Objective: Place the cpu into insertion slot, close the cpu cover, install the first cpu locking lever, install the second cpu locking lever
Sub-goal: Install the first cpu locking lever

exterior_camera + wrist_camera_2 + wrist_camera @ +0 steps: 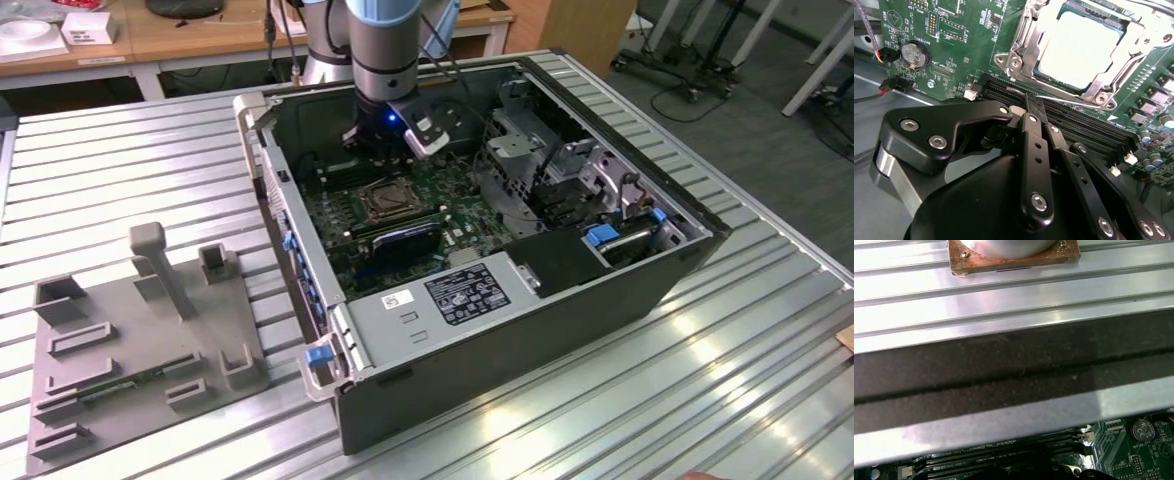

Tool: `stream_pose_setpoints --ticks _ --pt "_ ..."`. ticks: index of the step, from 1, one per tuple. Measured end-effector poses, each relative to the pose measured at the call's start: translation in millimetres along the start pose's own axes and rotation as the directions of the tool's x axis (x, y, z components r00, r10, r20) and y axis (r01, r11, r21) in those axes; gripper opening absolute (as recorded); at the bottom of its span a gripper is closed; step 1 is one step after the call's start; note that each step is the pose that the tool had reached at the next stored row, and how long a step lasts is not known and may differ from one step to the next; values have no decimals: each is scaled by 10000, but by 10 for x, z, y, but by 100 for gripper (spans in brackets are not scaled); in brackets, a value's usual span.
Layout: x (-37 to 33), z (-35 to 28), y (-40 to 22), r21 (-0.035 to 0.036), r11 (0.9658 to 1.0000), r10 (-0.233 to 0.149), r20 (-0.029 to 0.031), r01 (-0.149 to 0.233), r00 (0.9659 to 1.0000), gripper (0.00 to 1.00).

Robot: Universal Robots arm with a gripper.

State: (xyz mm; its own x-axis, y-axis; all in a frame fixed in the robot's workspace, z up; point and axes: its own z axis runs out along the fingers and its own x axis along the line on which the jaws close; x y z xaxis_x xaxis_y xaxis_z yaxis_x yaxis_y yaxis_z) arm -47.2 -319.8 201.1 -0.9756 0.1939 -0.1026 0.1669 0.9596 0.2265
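From my station I see the cpu (pixel 1081 47) already lying in the insertion slot (pixel 1040 75) on the green motherboard (pixel 961 47), its pale metal top flat and level, with the cpu cover (pixel 1026 42) lying down around it as a silvery frame — I judge it closed or nearly so. The gripper (pixel 1034 107) hangs over the black memory slots (pixel 1094 130) just beside the socket, jaws brought together and carrying nothing. In the exterior view the arm (pixel 387 50) reaches down into the open computer case (pixel 534 300) on the ribbed bench (pixel 120 170). I'd treat the chip as light, stiff and fragile — hold it by the edges only. The cover is thin springy sheet metal, best pushed at its free edge. The locking levers I cannot make out clearly.
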Motion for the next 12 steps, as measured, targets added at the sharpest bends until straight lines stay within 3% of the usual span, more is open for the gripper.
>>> stream_pose_setpoints --ticks 6,12 --pt "9 28 -8 -42 10000 -44 205 45 9998 11" --pt "23 28 -11 -57 10000 -61 281 63 9996 11"
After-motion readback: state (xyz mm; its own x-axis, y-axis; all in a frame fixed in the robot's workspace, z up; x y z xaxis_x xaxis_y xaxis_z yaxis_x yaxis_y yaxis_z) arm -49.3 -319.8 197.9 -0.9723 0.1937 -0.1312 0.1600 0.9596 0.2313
